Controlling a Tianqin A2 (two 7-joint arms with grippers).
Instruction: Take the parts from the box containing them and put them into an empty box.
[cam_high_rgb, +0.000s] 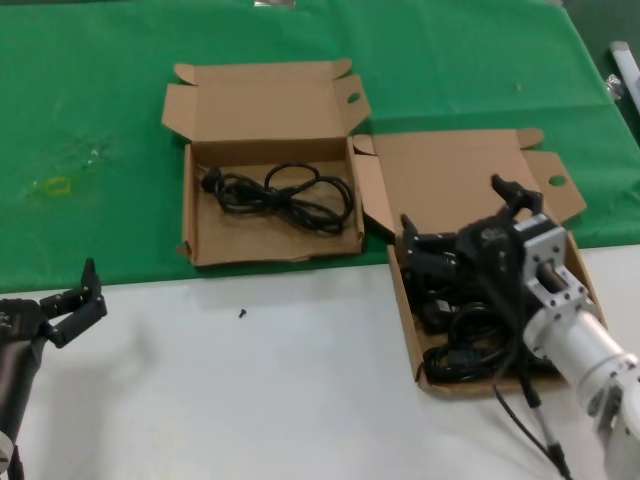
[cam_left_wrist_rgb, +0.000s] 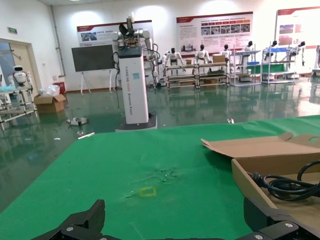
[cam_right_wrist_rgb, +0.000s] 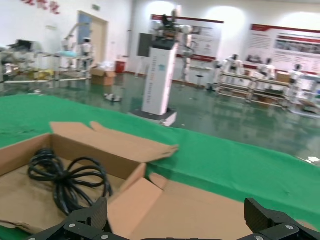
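Right tool (cam_high_rgb: 455, 250), fingers spread and grasping nothing, is being held over the cords (cam_high_rgb: 465, 345) in the box (cam_high_rgb: 410, 320) at 4 o'clock. Light, floppy; best pinched at bunched loops. Left tool (cam_high_rgb: 75, 300) released, at 8.

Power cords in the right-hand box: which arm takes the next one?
Right. The right tool hangs open directly over the cords in the source box. The left tool, also open, sits at the table's near left corner, away from both boxes.
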